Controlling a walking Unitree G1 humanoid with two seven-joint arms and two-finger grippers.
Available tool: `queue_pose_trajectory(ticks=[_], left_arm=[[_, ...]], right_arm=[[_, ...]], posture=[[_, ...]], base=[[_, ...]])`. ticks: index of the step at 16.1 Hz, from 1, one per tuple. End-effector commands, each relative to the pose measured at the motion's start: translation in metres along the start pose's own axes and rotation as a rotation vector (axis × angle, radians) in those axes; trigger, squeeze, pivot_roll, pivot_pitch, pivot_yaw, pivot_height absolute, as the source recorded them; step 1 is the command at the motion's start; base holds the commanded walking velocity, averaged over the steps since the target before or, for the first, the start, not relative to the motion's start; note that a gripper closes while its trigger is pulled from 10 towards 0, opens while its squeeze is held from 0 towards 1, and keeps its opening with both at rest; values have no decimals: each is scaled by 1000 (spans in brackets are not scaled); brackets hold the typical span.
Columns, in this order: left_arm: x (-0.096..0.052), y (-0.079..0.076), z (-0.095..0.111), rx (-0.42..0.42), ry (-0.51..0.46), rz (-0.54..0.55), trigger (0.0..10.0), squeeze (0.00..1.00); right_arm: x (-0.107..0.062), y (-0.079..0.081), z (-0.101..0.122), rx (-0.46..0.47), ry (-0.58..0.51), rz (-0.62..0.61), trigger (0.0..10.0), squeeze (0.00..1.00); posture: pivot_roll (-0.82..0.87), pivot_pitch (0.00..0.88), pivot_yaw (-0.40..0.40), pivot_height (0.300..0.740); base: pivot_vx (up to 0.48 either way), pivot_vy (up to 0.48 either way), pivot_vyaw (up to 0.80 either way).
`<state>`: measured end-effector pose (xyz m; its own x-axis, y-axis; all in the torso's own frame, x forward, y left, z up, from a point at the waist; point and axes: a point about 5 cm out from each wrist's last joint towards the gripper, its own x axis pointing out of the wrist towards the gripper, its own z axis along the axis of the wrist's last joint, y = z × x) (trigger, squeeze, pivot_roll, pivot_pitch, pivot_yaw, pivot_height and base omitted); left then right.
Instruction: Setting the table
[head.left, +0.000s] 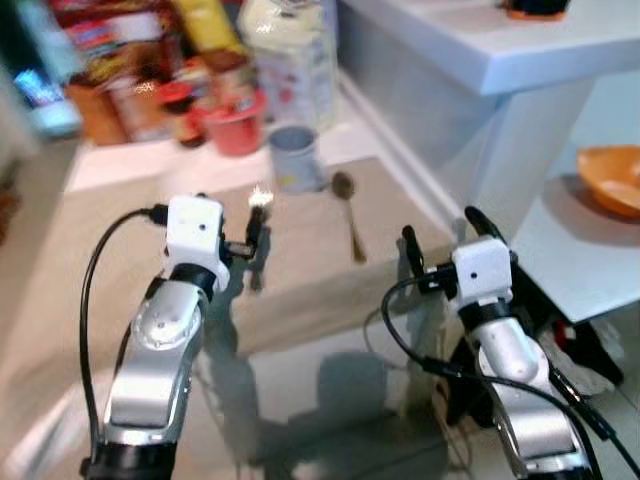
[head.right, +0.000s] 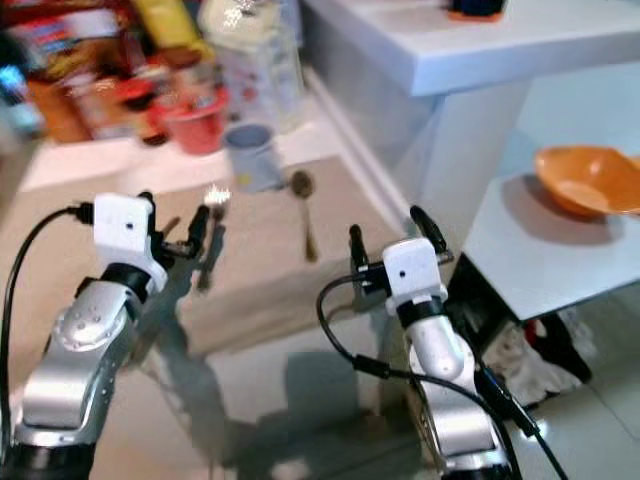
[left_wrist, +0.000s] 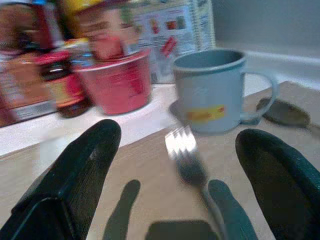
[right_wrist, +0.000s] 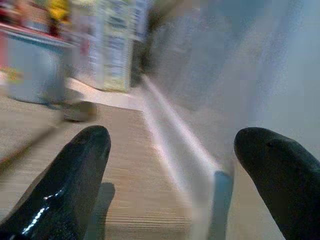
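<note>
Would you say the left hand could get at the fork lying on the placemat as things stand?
Probably yes. The left hand is open, its fingers spread either side of the fork, which lies flat on the placemat. The mug stands beyond the fork, so nothing blocks the approach.

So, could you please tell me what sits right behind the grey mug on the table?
Behind the grey mug stand a white printed carton and, beside it, a red tub with a dark bottle. The mug hides the carton's lower part; the rest behind is too blurred to read.
</note>
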<state>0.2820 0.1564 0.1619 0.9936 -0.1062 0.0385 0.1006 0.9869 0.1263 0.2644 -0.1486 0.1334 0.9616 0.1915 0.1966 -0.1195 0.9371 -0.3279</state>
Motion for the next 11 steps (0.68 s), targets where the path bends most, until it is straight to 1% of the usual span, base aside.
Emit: queue_pose_trajectory(ticks=[1, 4, 6, 8, 9, 11], left_arm=[[3, -2, 5, -11, -14, 9, 10000, 0], [4, -3, 3, -24, 3, 34, 10000, 0], [5, -1, 0, -1, 29, 54, 10000, 0], [10, 6, -6, -41, 117, 74, 10000, 0], [14, 10, -5, -29, 160, 74, 10000, 0], [21, 12, 4, 4, 193, 43, 10000, 0]], right_arm=[[-1, -7, -3, -20, 8, -16, 10000, 0], [-2, -7, -3, -19, 6, -5, 10000, 0], [-1, -7, -3, -20, 6, 2, 10000, 0], [-2, -7, -2, -18, 5, 2, 10000, 0], [-3, -7, -2, -18, 4, 4, 10000, 0], [-3, -7, 1, -16, -4, 7, 10000, 0]], posture=[[-99, 0, 65, 740], [-102, 0, 59, 740], [-103, 0, 59, 740], [-106, 0, 60, 740], [-106, 0, 60, 740], [-107, 0, 66, 740]], base=[[0, 0, 0], [0, 0, 0], [0, 0, 0], [0, 0, 0], [0, 0, 0], [0, 0, 0]])
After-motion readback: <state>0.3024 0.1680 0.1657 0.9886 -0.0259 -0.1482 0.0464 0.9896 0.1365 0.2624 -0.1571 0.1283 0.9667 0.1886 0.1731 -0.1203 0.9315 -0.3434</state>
